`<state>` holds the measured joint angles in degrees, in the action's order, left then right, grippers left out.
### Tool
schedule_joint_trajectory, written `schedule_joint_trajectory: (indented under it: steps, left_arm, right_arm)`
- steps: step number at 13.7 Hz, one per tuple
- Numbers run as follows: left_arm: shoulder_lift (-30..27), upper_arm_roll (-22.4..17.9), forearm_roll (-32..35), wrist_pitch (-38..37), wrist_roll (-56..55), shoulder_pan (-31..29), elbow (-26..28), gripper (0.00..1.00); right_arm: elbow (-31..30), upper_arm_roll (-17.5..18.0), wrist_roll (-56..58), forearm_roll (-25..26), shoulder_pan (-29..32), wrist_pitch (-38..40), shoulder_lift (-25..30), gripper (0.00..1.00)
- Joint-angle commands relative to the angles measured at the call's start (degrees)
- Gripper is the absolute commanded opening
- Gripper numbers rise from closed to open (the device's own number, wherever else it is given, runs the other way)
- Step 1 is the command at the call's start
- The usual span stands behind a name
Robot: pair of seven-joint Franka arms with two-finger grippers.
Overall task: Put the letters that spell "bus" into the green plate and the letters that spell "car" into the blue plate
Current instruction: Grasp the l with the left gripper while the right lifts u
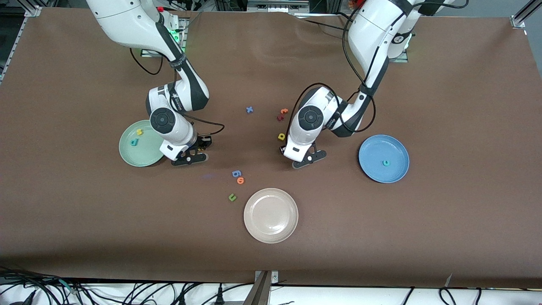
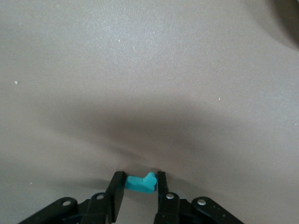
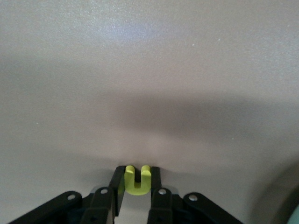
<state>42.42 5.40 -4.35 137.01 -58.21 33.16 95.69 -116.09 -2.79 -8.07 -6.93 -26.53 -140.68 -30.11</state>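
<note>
The pale green plate (image 1: 146, 157) lies toward the right arm's end of the table and holds a teal-blue "b" (image 1: 134, 142) and a yellow "s" (image 1: 139, 132). Beside this plate, low at the tabletop, my right gripper (image 3: 138, 177) (image 1: 200, 146) is shut on a yellow "u" (image 3: 137, 183). Toward the left arm's end, a teal "c" (image 1: 385, 162) lies in the blue plate (image 1: 372, 148). My left gripper (image 2: 139, 179) (image 1: 283, 150) is down at the table between the two plates, open around a teal "r" (image 2: 140, 183). A yellow "a" (image 1: 281, 136) lies on the cloth close by it.
A beige-white plate (image 1: 271, 231) sits nearer the front camera, mid-table. Loose letters lie around: a blue one (image 1: 236, 173), an orange one (image 1: 240, 180) and an olive "u" (image 1: 232, 197) near that plate, plus a blue "x" (image 1: 250, 109), an orange one (image 1: 284, 111) and a dark red one (image 1: 280, 117) farther back.
</note>
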Motion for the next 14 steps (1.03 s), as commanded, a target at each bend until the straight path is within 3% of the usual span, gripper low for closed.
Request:
schedule_joint_trajectory:
  steps: [1,3,8,12,14]
  left_arm:
    - [1.3,-0.2,1.1,-0.1,-0.9,0.4,-1.6,0.36]
    - [1.3,-0.2,1.0,-0.1,-0.9,0.4,-1.6,0.35]
    - [0.9,-0.2,0.7,-0.2,-0.3,-0.1,-2.0,0.15]
    - [0.1,-0.2,1.5,-2.7,0.4,-0.7,-3.0,0.09]
    - [-1.7,-0.3,1.5,-5.9,7.0,-3.1,-3.0,0.06]
  right_arm:
    - [-0.8,-0.4,-1.6,0.0,-0.1,-0.5,0.7,0.03]
    - [-0.4,-0.7,-3.8,0.0,-0.1,3.0,2.7,0.03]
    - [-0.2,-7.8,-3.8,0.1,0.0,12.6,9.4,0.03]
    - [-1.8,-14.6,-3.2,0.2,0.1,16.6,9.5,0.03]
    - [-3.3,-16.7,-2.2,0.2,0.3,16.1,8.4,0.03]
